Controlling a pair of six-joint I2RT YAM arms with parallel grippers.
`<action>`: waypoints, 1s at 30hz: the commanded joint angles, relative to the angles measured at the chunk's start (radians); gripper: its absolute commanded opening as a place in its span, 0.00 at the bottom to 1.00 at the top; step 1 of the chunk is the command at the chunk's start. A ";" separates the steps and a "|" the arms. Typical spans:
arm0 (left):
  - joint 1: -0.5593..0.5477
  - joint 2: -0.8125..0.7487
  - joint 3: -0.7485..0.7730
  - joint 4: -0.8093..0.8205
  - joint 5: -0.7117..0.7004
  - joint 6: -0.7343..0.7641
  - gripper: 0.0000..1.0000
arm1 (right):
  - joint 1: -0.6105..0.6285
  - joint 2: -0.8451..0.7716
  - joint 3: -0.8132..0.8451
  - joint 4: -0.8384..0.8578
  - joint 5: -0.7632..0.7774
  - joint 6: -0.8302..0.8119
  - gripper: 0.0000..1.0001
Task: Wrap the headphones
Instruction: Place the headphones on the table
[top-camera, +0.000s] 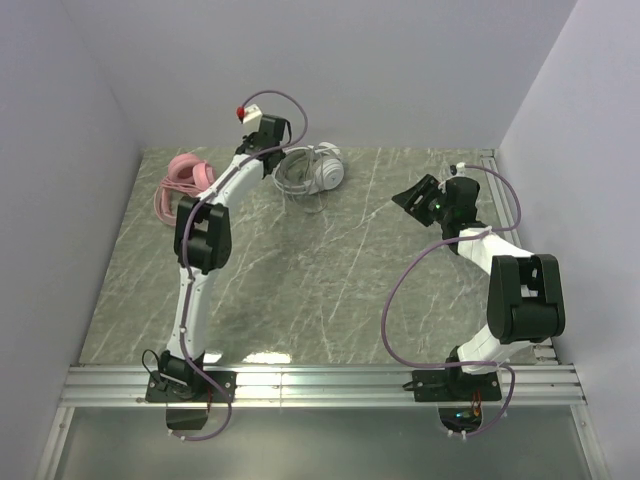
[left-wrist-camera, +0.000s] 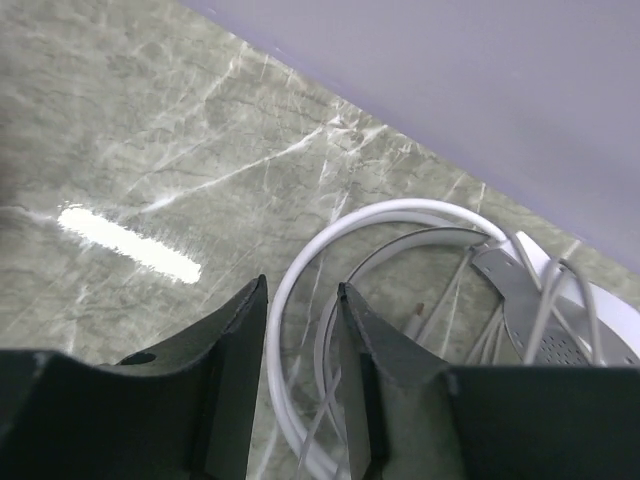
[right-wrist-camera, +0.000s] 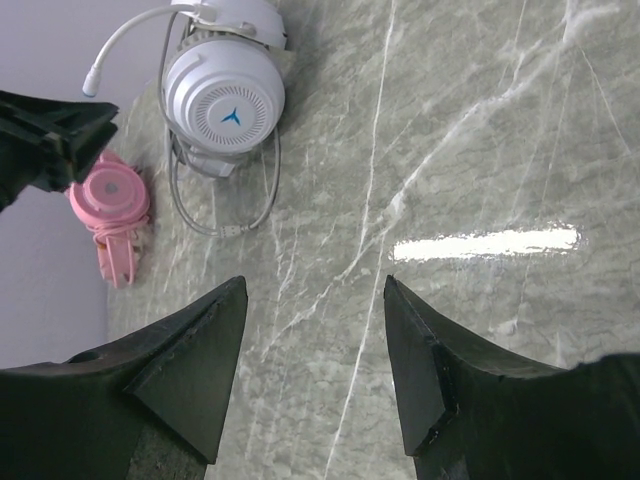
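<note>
- The step in hand looks like taking hold of the white headphones, which lie at the far edge of the counter, about 12 o'clock in the top view.
- The left gripper is down over them. Its fingers are parted and straddle the white headband, and a gap shows on the right-hand side, so the band is not yet clamped.
- The thin cable trails in loose loops on the counter beside the earcup, so the wrapping seems unfinished.
- The pink headphones sit at about 10 o'clock, apart from the white pair, with their cable bunched close to them.
- The right gripper hovers at about 2 o'clock with its fingers spread wide and nothing between them.
- Next move, as I judge it: the left fingers clench on the headband to steady it, and the right arm reaches to 12 o'clock to catch the loose cable without snagging the loops.
</note>
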 joint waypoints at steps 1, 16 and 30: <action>0.001 -0.133 -0.046 0.015 0.014 0.025 0.40 | 0.003 -0.046 -0.010 0.046 -0.020 -0.027 0.64; -0.020 -1.093 -1.157 0.466 0.223 -0.006 0.99 | 0.017 -0.675 -0.274 -0.079 0.101 -0.186 0.82; -0.074 -2.044 -1.795 0.371 0.332 -0.003 0.99 | 0.020 -1.396 -0.490 -0.420 0.283 -0.289 0.81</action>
